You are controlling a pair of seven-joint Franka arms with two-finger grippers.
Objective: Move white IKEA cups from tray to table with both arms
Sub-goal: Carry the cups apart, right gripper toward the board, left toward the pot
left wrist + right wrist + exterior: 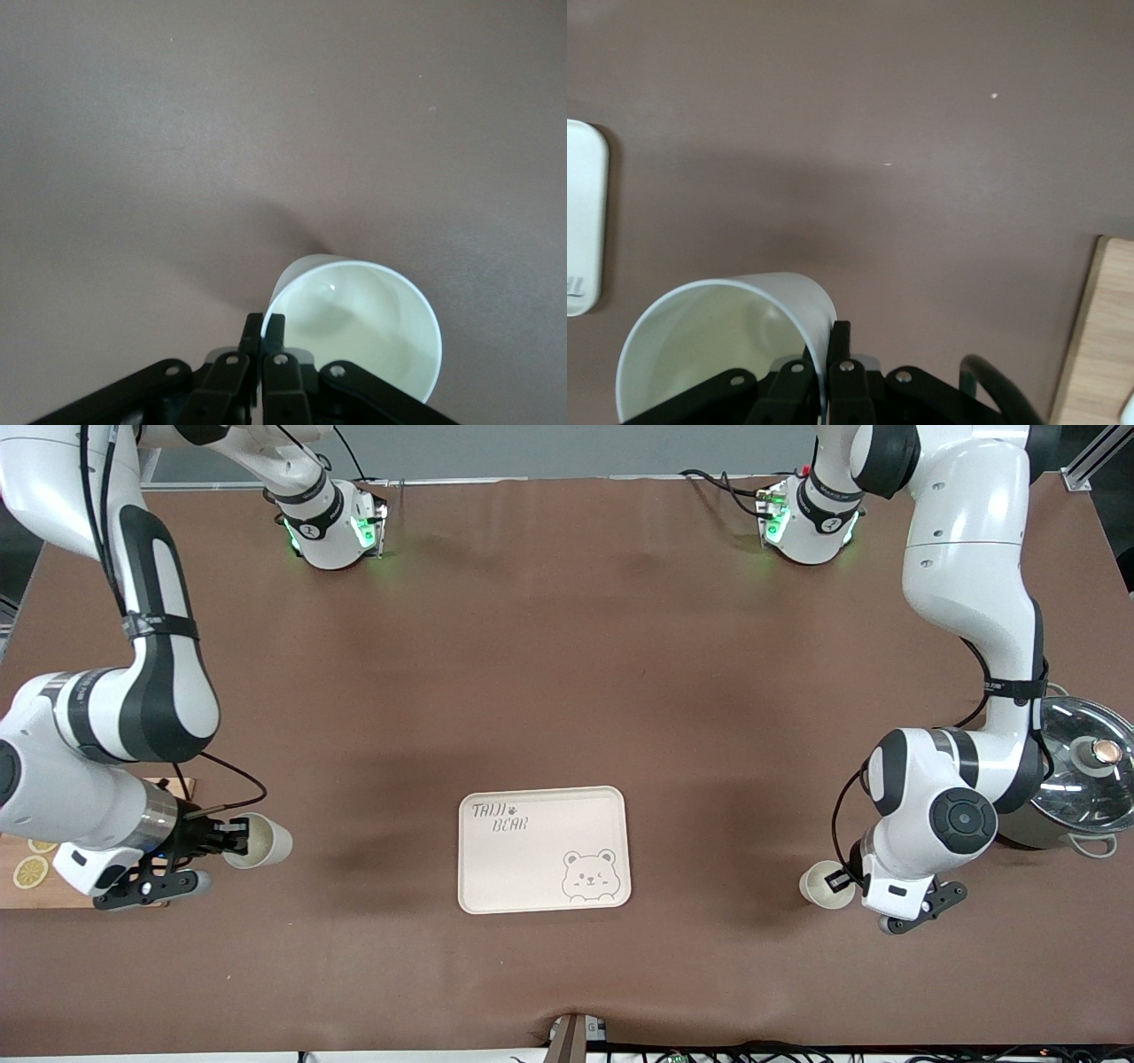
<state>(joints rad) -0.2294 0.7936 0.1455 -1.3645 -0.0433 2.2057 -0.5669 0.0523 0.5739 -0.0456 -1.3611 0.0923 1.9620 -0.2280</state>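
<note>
Two white IKEA cups show, one in each gripper. My right gripper (236, 841) is shut on the rim of one cup (263, 841), held tilted over the table toward the right arm's end; in the right wrist view the fingers (842, 338) pinch the cup's wall (718, 341). My left gripper (838, 880) is shut on the rim of the other cup (820, 886) over the table toward the left arm's end; in the left wrist view the fingers (274, 326) pinch the rim of that cup (368, 323). The cream bear tray (532, 868) lies between them.
A pot with a glass lid (1085, 775) stands by the left arm's elbow. A wooden board with lemon slices (27, 868) lies under the right arm's wrist; its edge shows in the right wrist view (1099, 336). The tray's edge (585, 221) shows there too.
</note>
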